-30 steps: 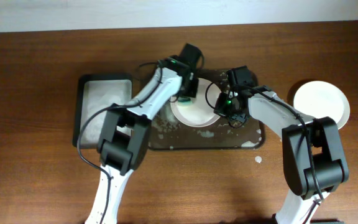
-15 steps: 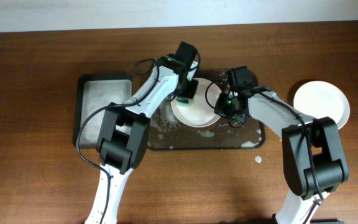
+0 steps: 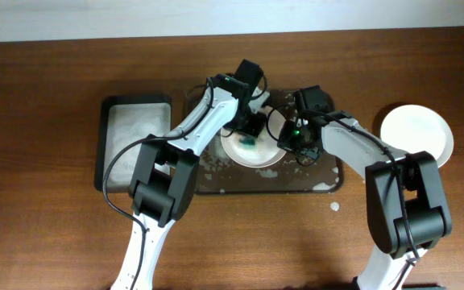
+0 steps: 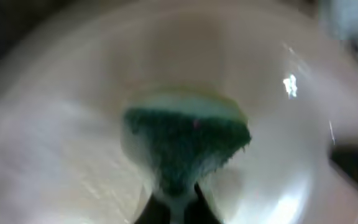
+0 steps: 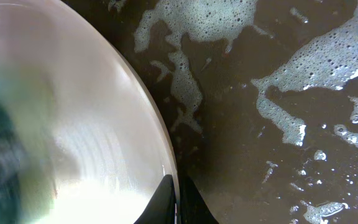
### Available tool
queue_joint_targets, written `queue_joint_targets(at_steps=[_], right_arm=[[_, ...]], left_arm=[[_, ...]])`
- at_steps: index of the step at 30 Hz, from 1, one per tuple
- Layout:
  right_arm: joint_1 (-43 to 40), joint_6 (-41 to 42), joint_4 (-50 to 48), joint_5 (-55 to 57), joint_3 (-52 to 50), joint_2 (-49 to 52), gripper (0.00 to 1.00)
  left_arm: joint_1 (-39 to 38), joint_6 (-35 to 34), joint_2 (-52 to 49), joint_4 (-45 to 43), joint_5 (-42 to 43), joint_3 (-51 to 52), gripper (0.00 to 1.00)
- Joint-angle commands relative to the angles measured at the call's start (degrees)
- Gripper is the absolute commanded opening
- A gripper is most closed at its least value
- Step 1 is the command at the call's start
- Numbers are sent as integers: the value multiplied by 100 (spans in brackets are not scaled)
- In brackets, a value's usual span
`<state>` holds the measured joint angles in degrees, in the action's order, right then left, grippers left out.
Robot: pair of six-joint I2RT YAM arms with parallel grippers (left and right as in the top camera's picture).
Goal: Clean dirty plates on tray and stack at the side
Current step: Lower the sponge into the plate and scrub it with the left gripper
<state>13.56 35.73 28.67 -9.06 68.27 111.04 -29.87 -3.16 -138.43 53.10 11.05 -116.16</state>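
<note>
Left gripper [image 3: 251,131] dragged sponge [image 4: 185,140] to plate [image 3: 258,153] centre (wrist view blurred)

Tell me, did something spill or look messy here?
Yes. Soapy foam lies in patches over the tray, which fits washing. Odder: one small white blob sits on the table, off the tray near its lower right corner in the overhead view. It may be stray foam; too small to tell.
</note>
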Motion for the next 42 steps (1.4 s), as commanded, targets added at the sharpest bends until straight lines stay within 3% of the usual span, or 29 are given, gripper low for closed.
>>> queue_joint_targets(at_steps=[1, 4, 7, 13, 16, 21, 23, 30, 34, 39, 42], right_arm=[[72, -94, 44, 74, -131, 7, 4], [72, -96, 39, 74, -131, 7, 4], [72, -98, 44, 76, -131, 7, 4], [74, -136, 24, 72, -131, 7, 4], [74, -136, 20, 70, -131, 7, 4], [74, -136, 20, 70, -131, 7, 4], [74, -136, 22, 70, -131, 7, 4], [74, -136, 22, 70, -131, 7, 4], [74, -136, 22, 68, -131, 7, 4], [74, -136, 22, 55, -131, 7, 4], [74, -136, 22, 55, -131, 7, 4]], left_arm=[[17, -693, -140, -793, -1067, -24, 1], [20, -898, -140, -1416, -1373, -24, 0], [17, -1266, -140, -1486, -1923, -24, 0], [13, -1412, -140, -367, -3355, -24, 0], [20, -1207, -140, 293, -2688, -24, 0], [-39, 223, -140, 817, 17, -24, 0], [-87, 590, -140, 938, 704, -24, 0], [-142, 935, -140, 1554, 911, -24, 1], [-138, 754, -140, 1434, 358, -24, 1], [-136, -654, -140, 584, -1480, -24, 1], [-138, -1300, -140, 31, -2164, -24, 1]])
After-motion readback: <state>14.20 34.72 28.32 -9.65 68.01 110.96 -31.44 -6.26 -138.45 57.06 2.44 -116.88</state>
